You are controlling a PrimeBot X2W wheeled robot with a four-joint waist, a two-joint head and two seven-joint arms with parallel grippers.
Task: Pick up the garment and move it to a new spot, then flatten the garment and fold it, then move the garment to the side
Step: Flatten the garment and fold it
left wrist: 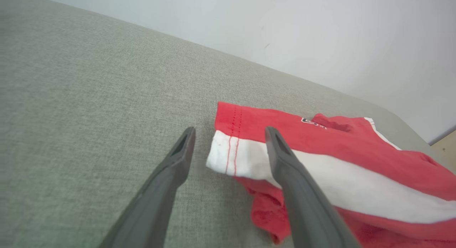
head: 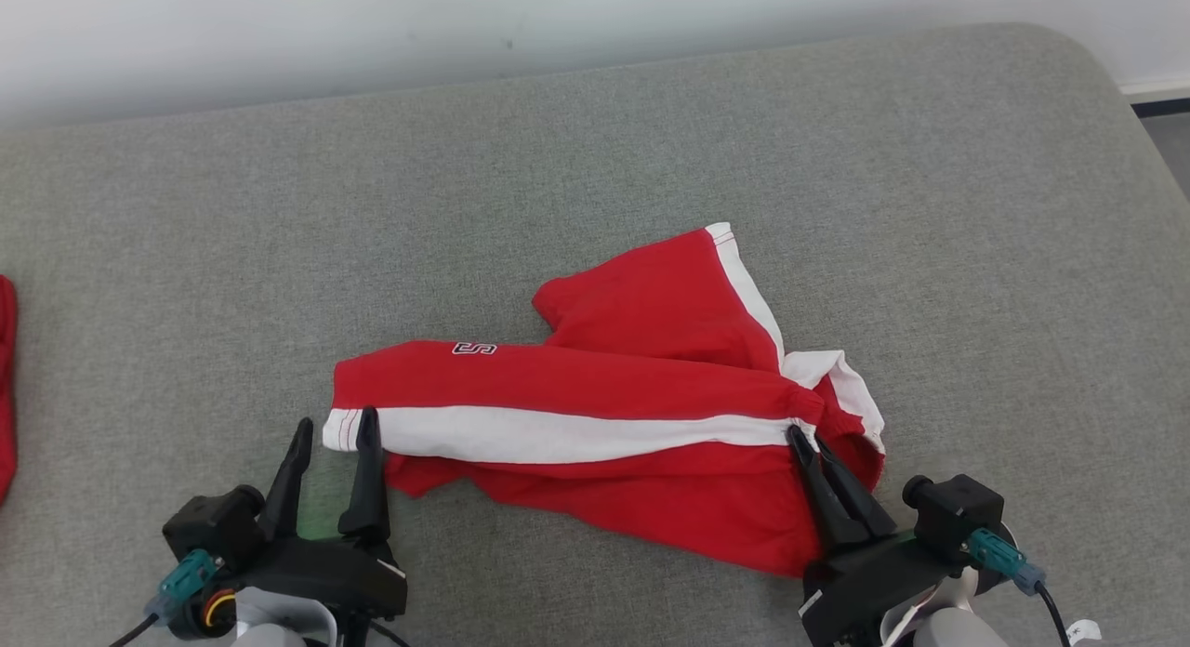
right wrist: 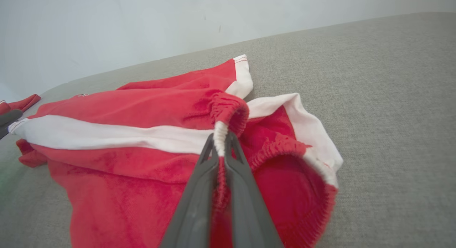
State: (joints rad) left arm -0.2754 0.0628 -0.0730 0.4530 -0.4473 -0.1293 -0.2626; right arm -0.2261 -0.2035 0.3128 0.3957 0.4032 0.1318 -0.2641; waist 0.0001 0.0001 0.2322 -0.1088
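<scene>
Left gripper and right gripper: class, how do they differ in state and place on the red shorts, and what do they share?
The left gripper stands open, holding nothing; the right gripper is shut on cloth. The left gripper straddles the white hem corner of the shorts; the right gripper pinches the gathered waistband. Both have dark fingers at the shorts' near edge.

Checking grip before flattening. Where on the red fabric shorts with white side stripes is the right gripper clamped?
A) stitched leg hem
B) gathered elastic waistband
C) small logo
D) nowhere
B: the right gripper is shut on the gathered elastic waistband of the red-and-white fabric shorts.
</scene>
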